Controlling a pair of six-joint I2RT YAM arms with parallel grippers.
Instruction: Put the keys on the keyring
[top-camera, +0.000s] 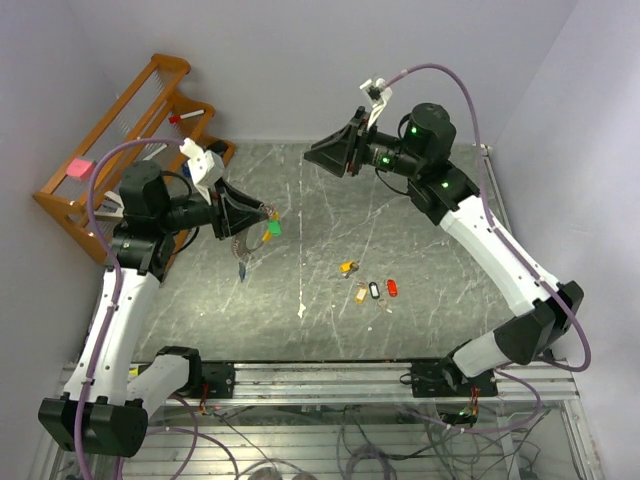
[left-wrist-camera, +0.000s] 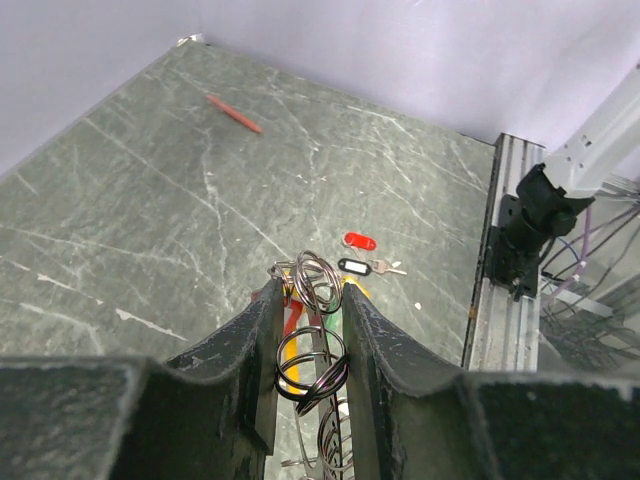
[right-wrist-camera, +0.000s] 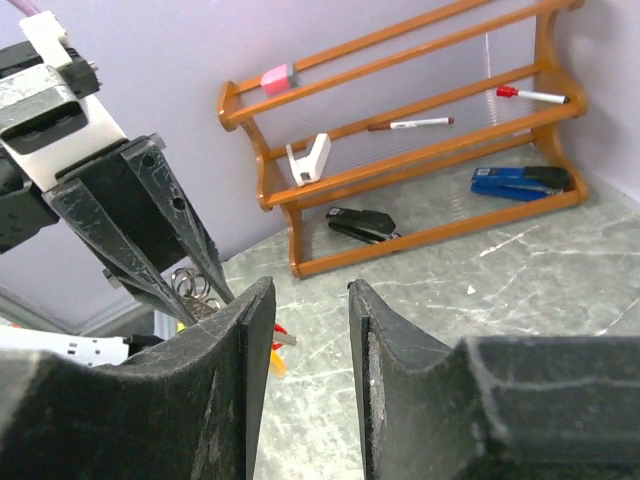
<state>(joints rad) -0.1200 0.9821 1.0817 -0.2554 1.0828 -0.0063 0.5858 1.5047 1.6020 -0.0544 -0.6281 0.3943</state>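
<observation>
Orange-brown wood forms the rack (right-wrist-camera: 560, 60) at the far left corner of the table (top-camera: 330, 220). Its top rail carries a pink eraser (right-wrist-camera: 275, 77). The rails below carry two pens (right-wrist-camera: 410, 124) and a white clip-like piece (right-wrist-camera: 310, 158). The bottom shelf holds a black stapler (right-wrist-camera: 362, 224) and a blue stapler (right-wrist-camera: 520, 180). The left hand (top-camera: 265, 212), raised over the table's left half, is clamped on the silvery coils of the keyring (left-wrist-camera: 318, 282), with a green tag (top-camera: 272, 228) and a yellow one hanging just beside its fingertips. Four loose keys (top-camera: 375, 290) lie together mid-table, tagged yellow, yellow, black-and-white and red. The right hand (right-wrist-camera: 310, 300), raised at the far side and facing the left one, has its fingers parted with nothing between them.
</observation>
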